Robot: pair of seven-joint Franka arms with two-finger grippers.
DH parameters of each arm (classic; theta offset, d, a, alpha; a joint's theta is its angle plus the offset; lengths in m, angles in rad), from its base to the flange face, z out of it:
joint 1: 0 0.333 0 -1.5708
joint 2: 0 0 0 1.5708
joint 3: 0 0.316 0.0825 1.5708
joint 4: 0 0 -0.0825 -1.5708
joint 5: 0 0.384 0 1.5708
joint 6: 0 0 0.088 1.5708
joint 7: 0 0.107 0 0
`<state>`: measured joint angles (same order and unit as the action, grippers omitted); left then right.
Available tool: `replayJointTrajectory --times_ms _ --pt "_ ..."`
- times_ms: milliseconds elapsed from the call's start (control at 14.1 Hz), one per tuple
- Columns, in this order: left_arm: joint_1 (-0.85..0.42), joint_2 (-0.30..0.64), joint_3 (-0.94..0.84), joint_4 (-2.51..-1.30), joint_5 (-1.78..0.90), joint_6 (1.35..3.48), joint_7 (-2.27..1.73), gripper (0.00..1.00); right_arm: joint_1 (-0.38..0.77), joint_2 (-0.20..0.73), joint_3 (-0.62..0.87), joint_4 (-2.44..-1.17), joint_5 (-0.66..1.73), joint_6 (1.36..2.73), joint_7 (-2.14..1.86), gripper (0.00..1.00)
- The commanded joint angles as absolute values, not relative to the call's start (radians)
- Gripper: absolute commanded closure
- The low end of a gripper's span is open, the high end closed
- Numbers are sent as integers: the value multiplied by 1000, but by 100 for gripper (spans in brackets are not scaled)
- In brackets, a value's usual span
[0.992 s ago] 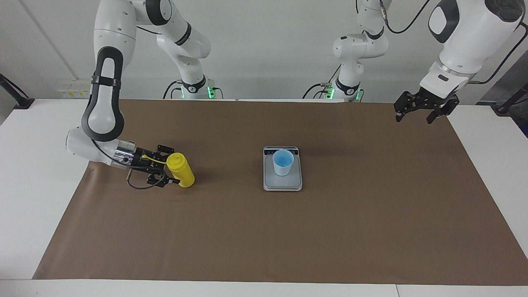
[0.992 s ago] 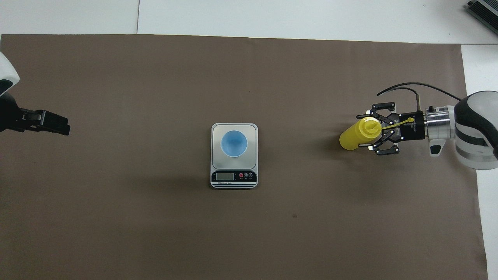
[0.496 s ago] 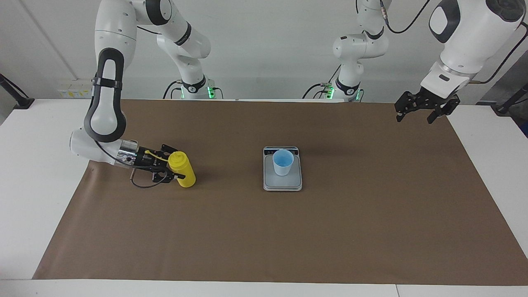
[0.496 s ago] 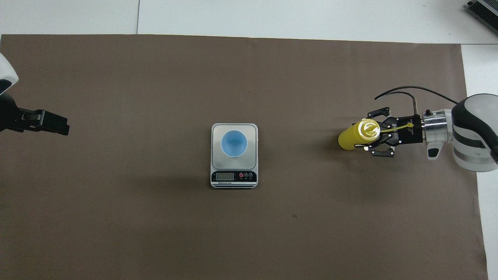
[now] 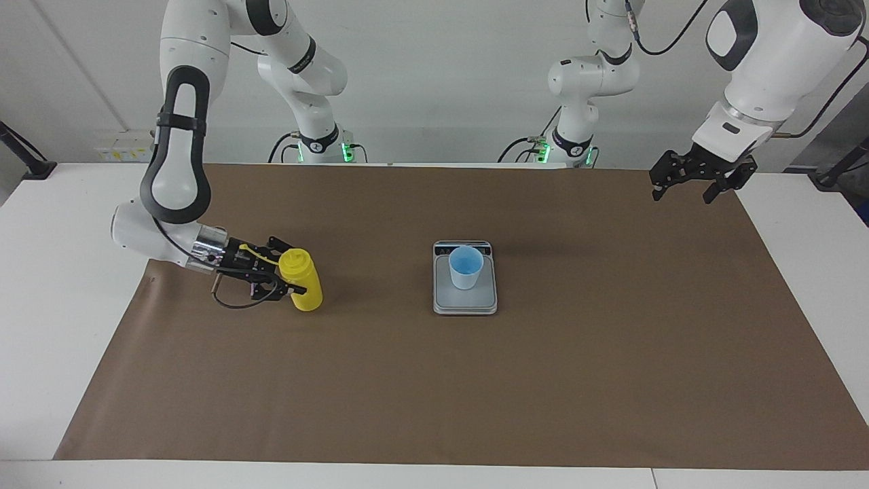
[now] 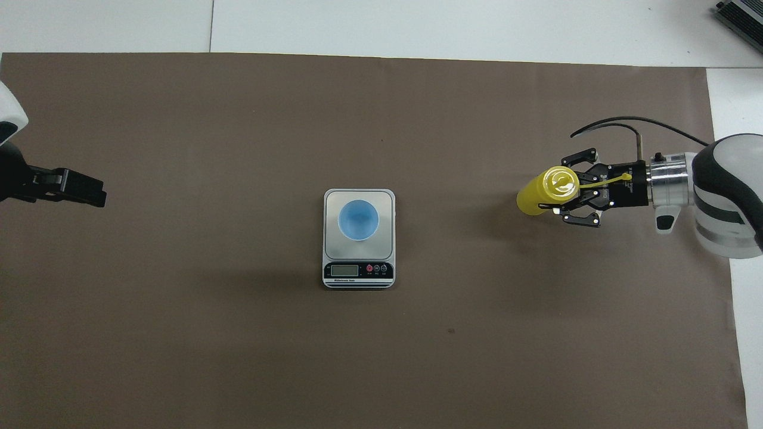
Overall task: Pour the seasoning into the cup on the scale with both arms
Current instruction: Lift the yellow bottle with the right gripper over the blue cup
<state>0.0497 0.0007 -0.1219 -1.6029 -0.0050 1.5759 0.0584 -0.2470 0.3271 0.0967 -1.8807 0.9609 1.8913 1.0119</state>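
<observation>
The seasoning, a yellow squeeze bottle (image 5: 307,288) (image 6: 536,198), stands upright on the brown mat toward the right arm's end of the table. My right gripper (image 5: 293,273) (image 6: 558,192) reaches in sideways, low over the mat, and is shut on the bottle's upper part. The bottle's yellow cap strap lies back over the gripper. The pale blue cup (image 5: 466,269) (image 6: 357,219) stands on the silver-grey scale (image 5: 466,304) (image 6: 331,200) at the mat's middle. My left gripper (image 5: 681,195) (image 6: 83,192) hangs open and holds nothing, high over the mat's edge at the left arm's end.
A brown mat (image 5: 434,380) covers most of the white table, and bare white table (image 5: 61,272) shows at both ends. The scale's display strip faces the robots. A dark device (image 6: 742,16) lies off the mat at a corner of the table.
The right gripper's fingers have closed onto the yellow bottle, and the bottle has shifted slightly with the hand. The left arm has stayed in place.
</observation>
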Motion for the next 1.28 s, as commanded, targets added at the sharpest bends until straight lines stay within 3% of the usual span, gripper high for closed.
replayJointTrajectory --times_ms 0,283,850,1205 --pt "60 -26 -127 -1631 -3 1580 51 0 -167 256 98 -1887 973 1988 1155 100" --pt "60 -26 -127 -1631 -3 1580 49 0 -16 215 97 -1885 879 2167 1293 100" --pt "60 -26 -127 -1631 -3 1580 51 0 274 227 98 -1850 395 2445 1736 100" --pt "60 -26 -127 -1631 -3 1580 51 0 383 256 98 -1830 -4 2451 1905 100"
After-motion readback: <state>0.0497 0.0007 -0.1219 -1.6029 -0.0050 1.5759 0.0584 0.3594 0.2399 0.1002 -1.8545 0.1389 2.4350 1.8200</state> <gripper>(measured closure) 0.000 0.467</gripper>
